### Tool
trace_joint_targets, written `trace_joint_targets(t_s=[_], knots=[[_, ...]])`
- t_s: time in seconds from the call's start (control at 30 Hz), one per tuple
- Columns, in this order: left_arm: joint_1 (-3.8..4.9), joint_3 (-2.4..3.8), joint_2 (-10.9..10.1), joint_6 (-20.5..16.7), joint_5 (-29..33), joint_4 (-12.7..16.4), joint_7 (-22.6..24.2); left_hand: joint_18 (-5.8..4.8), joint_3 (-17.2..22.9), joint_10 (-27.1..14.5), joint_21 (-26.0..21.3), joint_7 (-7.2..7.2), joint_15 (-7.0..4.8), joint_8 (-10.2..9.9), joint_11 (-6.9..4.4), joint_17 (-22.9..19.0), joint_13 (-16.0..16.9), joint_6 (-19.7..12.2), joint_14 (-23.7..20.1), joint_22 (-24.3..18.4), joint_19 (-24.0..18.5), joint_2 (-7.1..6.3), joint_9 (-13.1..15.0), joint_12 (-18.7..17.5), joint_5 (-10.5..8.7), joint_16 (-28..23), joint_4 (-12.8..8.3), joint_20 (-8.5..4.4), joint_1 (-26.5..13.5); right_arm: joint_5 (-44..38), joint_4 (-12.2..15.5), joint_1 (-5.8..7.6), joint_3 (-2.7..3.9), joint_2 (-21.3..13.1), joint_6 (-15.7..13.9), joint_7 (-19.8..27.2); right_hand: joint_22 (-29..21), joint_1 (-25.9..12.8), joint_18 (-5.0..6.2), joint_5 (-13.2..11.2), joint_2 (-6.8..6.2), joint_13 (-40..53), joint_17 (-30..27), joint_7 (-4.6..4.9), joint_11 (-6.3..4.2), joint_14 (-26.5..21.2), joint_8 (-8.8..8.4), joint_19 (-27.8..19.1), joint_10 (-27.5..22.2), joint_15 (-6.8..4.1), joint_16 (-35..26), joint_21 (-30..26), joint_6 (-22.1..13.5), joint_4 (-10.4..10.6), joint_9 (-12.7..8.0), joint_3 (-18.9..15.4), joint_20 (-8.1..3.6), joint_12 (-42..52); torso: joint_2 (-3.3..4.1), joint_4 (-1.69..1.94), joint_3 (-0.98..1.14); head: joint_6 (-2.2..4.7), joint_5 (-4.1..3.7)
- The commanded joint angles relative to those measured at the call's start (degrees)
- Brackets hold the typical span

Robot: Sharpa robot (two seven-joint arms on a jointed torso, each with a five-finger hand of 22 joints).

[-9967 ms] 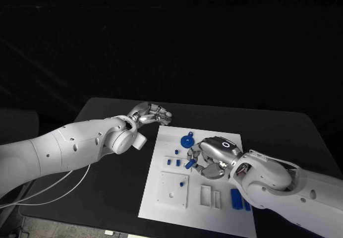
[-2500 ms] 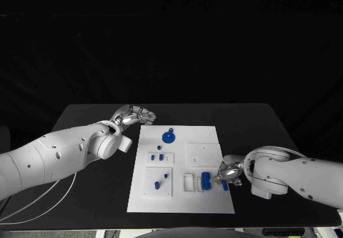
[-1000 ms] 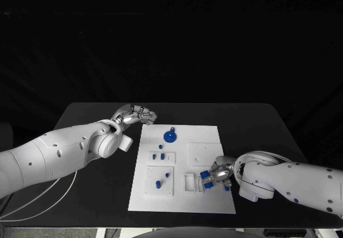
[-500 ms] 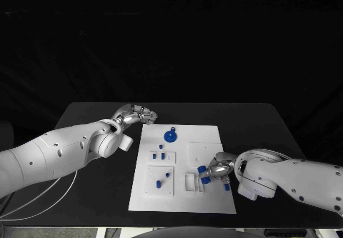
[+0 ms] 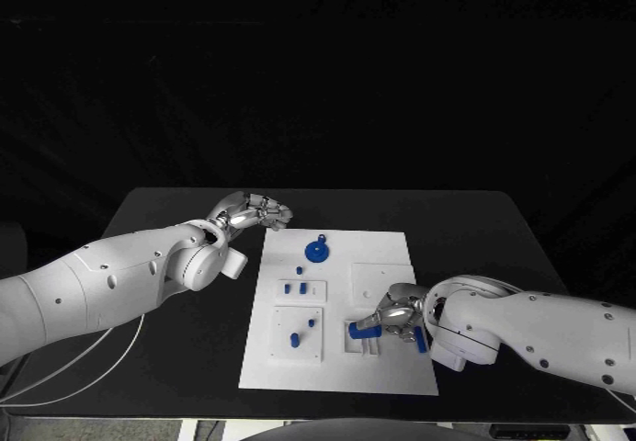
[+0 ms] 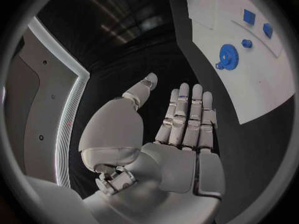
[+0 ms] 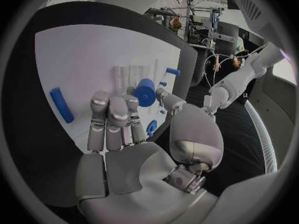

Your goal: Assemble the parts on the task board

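Right hand is pinching a blue cylinder over the slotted block near the task board's front edge. Looks like the insertion step; next it needs lining up. Left hand hangs spread, holding nothing, at the board's far-left corner.

The board lies in the middle of the table. A gear sits on its far part, small pegs on its left side. The right hand is over the board's near right part, with a cylinder at its fingertips. The left hand is just beyond the board's far left corner.
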Motion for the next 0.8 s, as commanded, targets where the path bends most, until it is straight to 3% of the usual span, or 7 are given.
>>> trace_joint_targets(t_s=[0.03,0.33,0.8], knots=[[0.01,0.04,-0.1,0.8,0.3,0.1,0.5,0.57,-0.3,-0.2,-0.3,-0.12,0.05,0.2,0.40,0.1,-0.1,-0.3,0.3,0.1,0.3,0.45,-0.1,-0.1,0.04,-0.4,0.0,-0.03,0.0,-0.6,-0.6,-0.18,-0.03,0.6,2.3,-0.4,1.0,-0.9,1.80,-0.1,0.32,0.1,0.1,0.38,-0.10,-0.3,-0.25,0.2,0.2,-0.39,0.3,0.2,0.7,-0.1,-0.1,-0.9,-0.07,-0.2,0.02,0.00,0.00,-0.06,0.12],[0.01,0.04,-0.2,0.8,0.3,0.2,0.5,0.57,-0.3,-0.2,-0.3,-0.12,0.06,0.2,0.41,0.1,-0.1,-0.3,0.3,0.1,0.3,0.47,-0.1,-0.1,0.05,-0.4,0.0,-0.02,-0.1,-3.5,-1.0,-0.70,-0.03,1.6,0.7,-0.3,1.0,-1.0,1.80,-0.1,0.82,0.2,0.1,0.34,-0.13,-0.3,-0.31,0.1,0.2,-0.42,0.3,0.2,0.7,-0.4,0.0,-1.3,-0.19,-0.3,0.03,-0.06,0.03,-0.04,0.38],[0.01,0.04,-0.4,0.7,0.3,0.2,0.4,0.58,-0.3,-0.2,-0.4,-0.12,0.06,0.1,0.40,0.2,-0.1,-0.3,0.3,0.1,0.3,0.49,-0.1,-0.1,0.05,-0.4,0.0,-0.02,0.0,-4.8,0.0,-0.93,-0.03,1.3,3.7,-0.2,1.0,-0.8,1.80,-0.1,1.10,0.4,0.2,0.31,-0.17,-0.4,-0.39,0.0,0.2,-0.47,0.3,0.2,0.8,-1.1,0.0,-1.6,-0.29,-0.4,0.01,-0.13,0.06,-0.14,0.43]])
